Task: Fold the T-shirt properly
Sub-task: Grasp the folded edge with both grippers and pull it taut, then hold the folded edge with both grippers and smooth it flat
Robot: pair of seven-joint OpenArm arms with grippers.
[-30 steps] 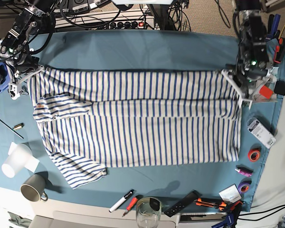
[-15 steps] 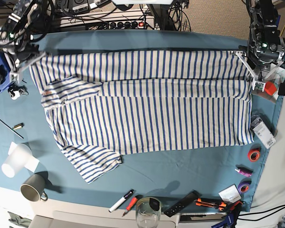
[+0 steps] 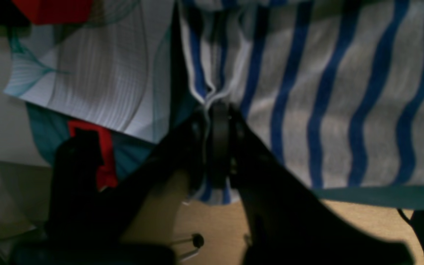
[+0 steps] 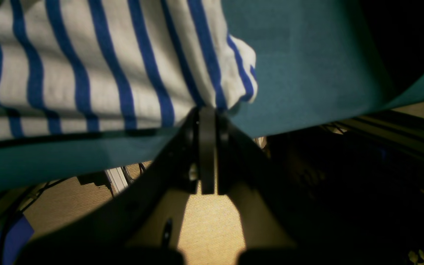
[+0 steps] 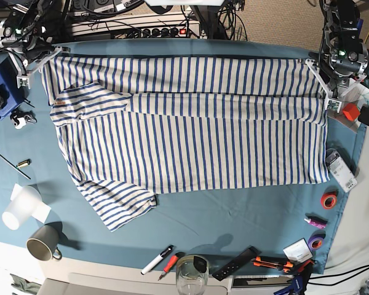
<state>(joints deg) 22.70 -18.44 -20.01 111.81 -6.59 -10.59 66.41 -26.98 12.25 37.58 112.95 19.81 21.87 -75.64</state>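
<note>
Tablecloth (image 5: 234, 215) bears T-shirt (image 5: 197, 135) dragged farther back; both arms' fingers (image 3: 217, 121) stay clamped on it.

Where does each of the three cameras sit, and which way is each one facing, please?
Base: overhead, looking down on the T-shirt spread on the teal table cloth; both arms show at the far corners.
Left wrist: on the left arm, looking along the left gripper, shut on the shirt's edge.
Right wrist: on the right arm, looking along the right gripper, likewise shut on the shirt.
All three share the striped shirt.
</note>
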